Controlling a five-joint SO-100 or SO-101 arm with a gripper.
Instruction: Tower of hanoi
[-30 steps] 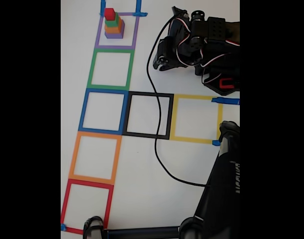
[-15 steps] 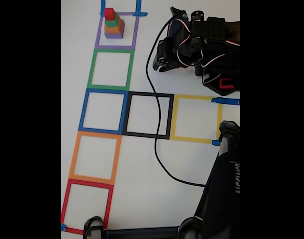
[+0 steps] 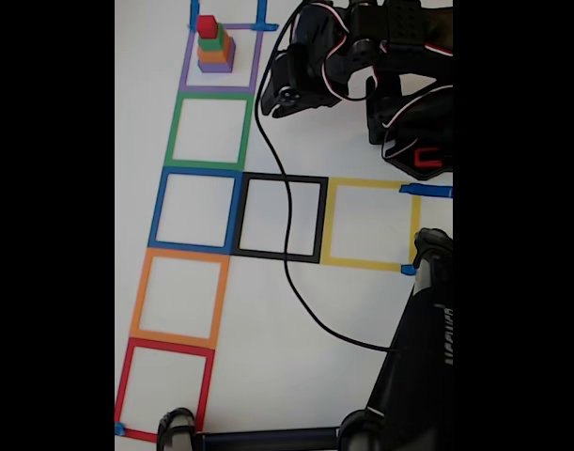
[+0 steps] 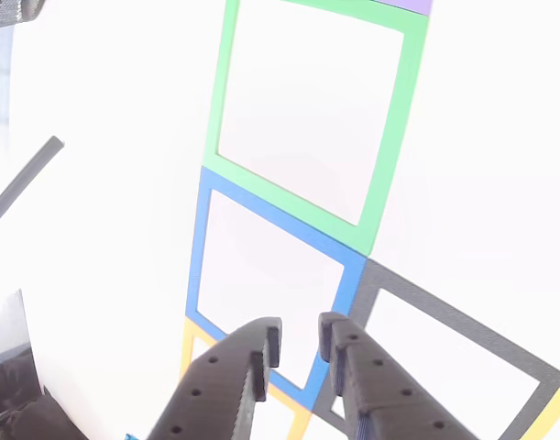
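A small tower of stacked blocks [image 3: 214, 45], red on top, then green, orange and purple, stands inside the purple taped square [image 3: 255, 66] at the top left of the fixed view. My gripper [image 3: 275, 101] hangs to the right of that tower, above the white sheet and apart from it. In the other view my gripper [image 4: 300, 335] shows its two black fingers [image 4: 261, 353] a little apart, open, with nothing between them. They hover over the blue square [image 4: 199, 247], near its edge with the black square [image 4: 463, 316].
Taped squares run down the sheet: green [image 3: 173, 132], blue [image 3: 200, 171], orange [image 3: 178, 252], red [image 3: 169, 345], with black [image 3: 285, 177] and yellow [image 3: 366, 183] to the right. A black cable [image 3: 291, 272] crosses the black square. A black stand [image 3: 418, 357] fills the lower right.
The arm has swung up and to the left in the fixed view, closer to the block tower, and the cable has shifted left with it. The tower has not moved.
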